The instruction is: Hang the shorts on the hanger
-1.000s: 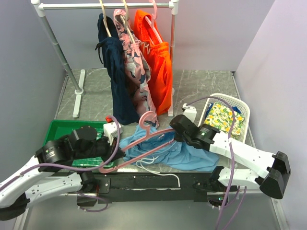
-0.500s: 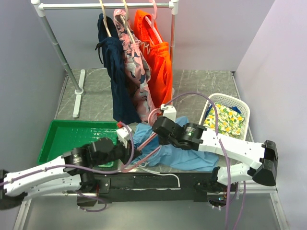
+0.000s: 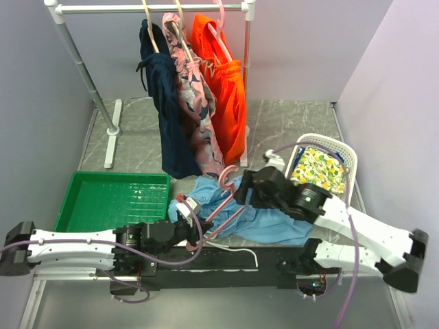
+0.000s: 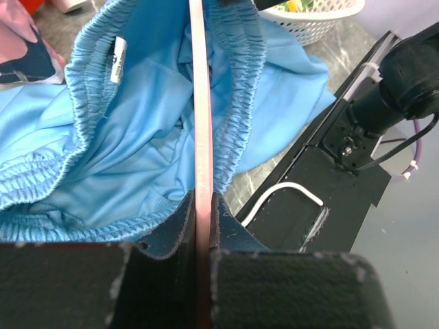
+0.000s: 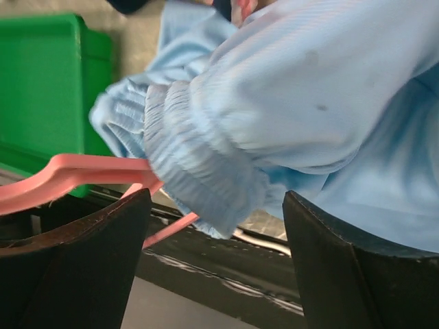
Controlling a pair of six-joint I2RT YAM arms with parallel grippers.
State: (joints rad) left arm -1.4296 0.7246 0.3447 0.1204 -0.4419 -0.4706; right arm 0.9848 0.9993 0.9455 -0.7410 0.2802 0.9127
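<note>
Left arm (image 3: 75,243) lower now along grey marble table (image 3: 288,123) — left pincer (image 4: 203,209) tight on hanger (image 4: 199,103), right pincer (image 5: 216,202) wide

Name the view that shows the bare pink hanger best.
Top external: the hanger shows nearly whole, hook and frame, over the shorts. Left wrist sees one bar edge-on, clamped in the left tool. Right wrist catches only a short stretch beside the shorts.
</note>
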